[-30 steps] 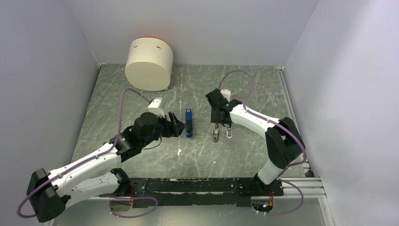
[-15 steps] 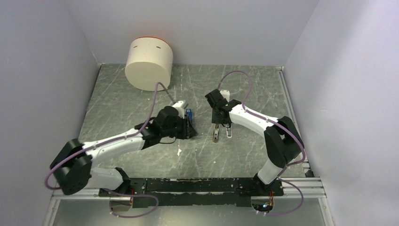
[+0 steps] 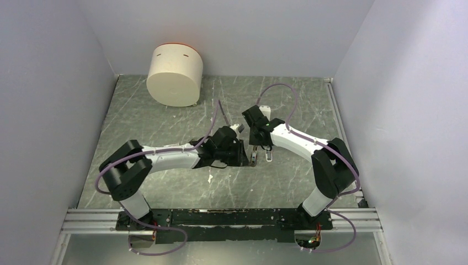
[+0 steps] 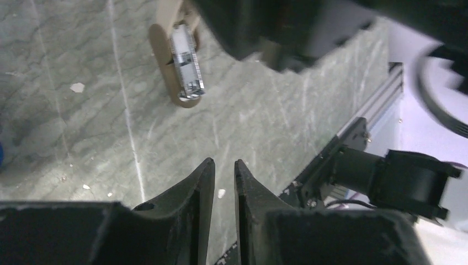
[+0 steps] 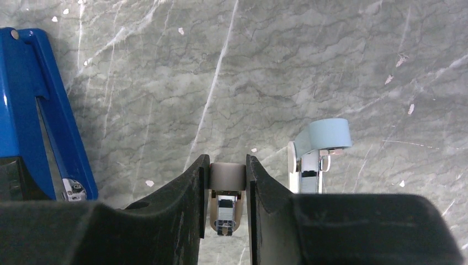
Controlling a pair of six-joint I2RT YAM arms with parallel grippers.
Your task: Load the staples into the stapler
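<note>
Blue stapler (image 5: 25, 105): flat on the table (image 5: 331, 55), left of the right gripper (image 5: 227, 165) and apart from it; hidden under the left arm in the top view. Left arm: 1, stretched low across the centre; left gripper (image 4: 224, 165) nearly closed on nothing, a thin slit showing. Right arm: 1, elbow bent, wrist pointing down, clamped on a tan piece (image 5: 227, 179); pale-blue piece (image 5: 323, 138) beside it.

Soft even light, weak shadows; overhead view sharp; left wrist view blurred along top.
</note>
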